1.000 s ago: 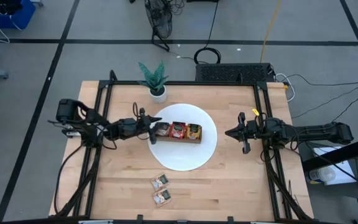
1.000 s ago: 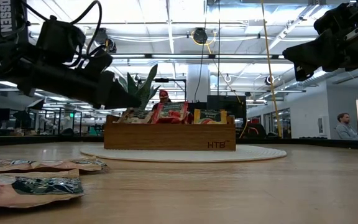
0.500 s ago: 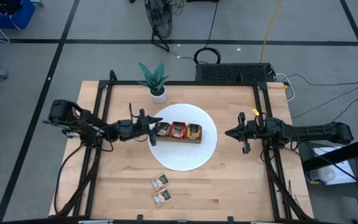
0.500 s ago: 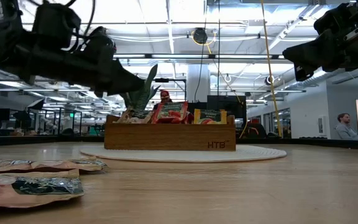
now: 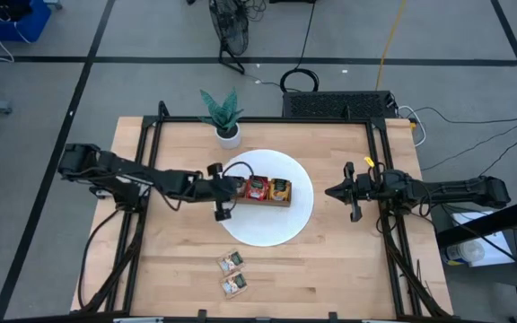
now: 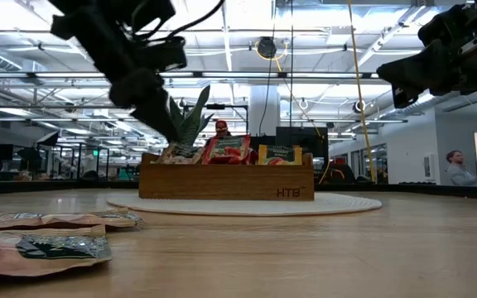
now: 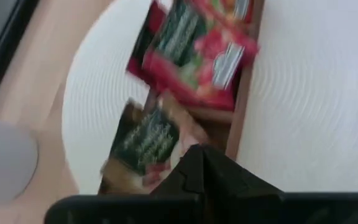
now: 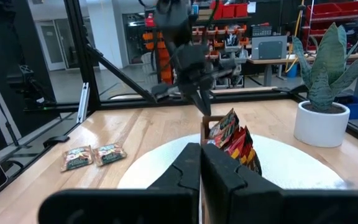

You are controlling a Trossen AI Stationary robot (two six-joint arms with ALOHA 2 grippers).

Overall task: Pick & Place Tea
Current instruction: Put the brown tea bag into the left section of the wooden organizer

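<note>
On the left half of the worktop [image 5: 330, 260], the left gripper [image 5: 232, 186] reaches over the near-left end of the wooden tray [image 5: 260, 190], its fingers pressed together above the beige-and-green sachets [image 7: 143, 140] standing in that end compartment; whether it pinches one of them, I cannot tell. Nearer the front edge, two loose sachets [image 5: 232, 274] lie flat on the bare wood, well apart from the white mat [image 5: 267, 229]. Moving right, red sachets [image 5: 258, 188] fill the middle compartment and orange-yellow sachets [image 5: 280, 189] the far one. These packets look very light, thin and crinkly, likely slick foil or paper that bends easily; a flat one probably offers little to grip except an edge or a raised corner, while an upright one is best taken by its top seam. Farther right, the right gripper [image 5: 351, 192] waits closed and empty beside the mat.
</note>
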